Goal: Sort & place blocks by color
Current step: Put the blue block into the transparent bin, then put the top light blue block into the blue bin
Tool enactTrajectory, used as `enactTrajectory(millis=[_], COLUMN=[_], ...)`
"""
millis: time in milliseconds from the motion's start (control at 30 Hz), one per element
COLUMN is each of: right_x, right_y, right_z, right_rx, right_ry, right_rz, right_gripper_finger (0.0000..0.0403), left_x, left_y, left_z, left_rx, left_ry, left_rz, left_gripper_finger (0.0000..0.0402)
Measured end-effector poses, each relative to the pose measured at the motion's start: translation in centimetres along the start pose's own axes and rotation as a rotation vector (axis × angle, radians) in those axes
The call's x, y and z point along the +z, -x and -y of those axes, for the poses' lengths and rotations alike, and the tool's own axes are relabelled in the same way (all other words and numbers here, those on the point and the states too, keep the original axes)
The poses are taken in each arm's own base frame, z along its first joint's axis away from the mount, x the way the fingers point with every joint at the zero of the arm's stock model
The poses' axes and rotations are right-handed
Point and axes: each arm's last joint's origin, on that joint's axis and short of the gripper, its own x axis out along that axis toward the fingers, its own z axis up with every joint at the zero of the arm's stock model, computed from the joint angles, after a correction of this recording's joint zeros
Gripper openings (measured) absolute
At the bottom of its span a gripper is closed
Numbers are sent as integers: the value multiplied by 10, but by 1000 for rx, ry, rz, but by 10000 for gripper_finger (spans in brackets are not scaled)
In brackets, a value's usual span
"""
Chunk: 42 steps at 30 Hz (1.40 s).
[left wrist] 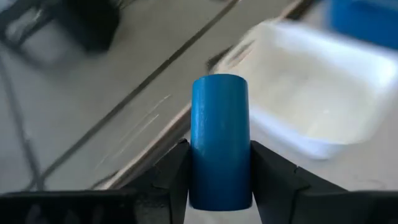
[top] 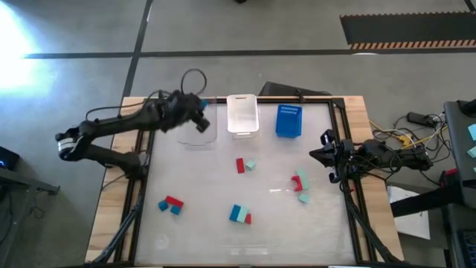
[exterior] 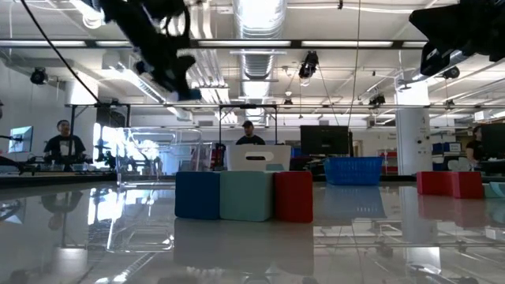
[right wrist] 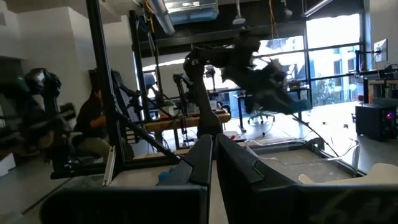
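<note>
My left gripper (top: 201, 113) hangs over the far left of the table, above the clear bin (top: 198, 135), and is shut on a bright blue bar block (left wrist: 219, 137). The low view shows the same gripper (exterior: 175, 75) high above the table. Other blocks lie loose on the tabletop: a red and a teal one (top: 245, 164), a red and teal group (top: 300, 183), a group of two blue and one red, and a teal, blue and red row (top: 239, 215). My right gripper (top: 325, 155) waits shut at the table's right edge, touching nothing. My left gripper pinches the blue bar block between its two fingers, which sit on its two long sides (left wrist: 198, 180). The block lies along the fingers, and its free end (left wrist: 219, 84) sticks out past the fingertips. It is lifted clear of the table.
A white bin (top: 242, 115) and a blue bin (top: 288, 121) stand beside the clear bin along the far edge. Cables lie past the table's right edge (top: 401, 141). People sit in the room beyond the table (exterior: 63, 146).
</note>
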Motion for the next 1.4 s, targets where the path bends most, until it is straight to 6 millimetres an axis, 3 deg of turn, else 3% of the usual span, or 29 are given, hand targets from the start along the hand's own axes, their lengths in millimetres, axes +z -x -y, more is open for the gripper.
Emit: enactTrajectory(millis=[133,300,500,667,900,1100,1233,1400], right_x=[0,0,0,0,0,0,0,0], right_y=[0,0,0,0,0,0,0,0], right_z=[0,0,0,0,0,0,0,0], right_rx=[0,0,0,0,0,0,0,0], right_ry=[0,1,2,2,2,2,4,6], right_rz=[1,3,3,3,3,3,3,3], right_gripper_finger=[13,13,13,13,13,13,13,13], left_x=[-12,-25,-38,-44,-43,-37,-25,-7], left_y=[-37,-73,-98,-106,-106,-102,-81,-26], left_z=[-19,-24,-15,-12,-12,-9,-1,18], left_rx=[25,65,61,60,57,37,3,-98], left_ry=[40,29,-23,-37,-47,-59,-77,-111], left_rz=[-133,-256,-353,-385,-385,-370,-310,-134], left_gripper_finger=[120,121,121,130,177,189,189,189])
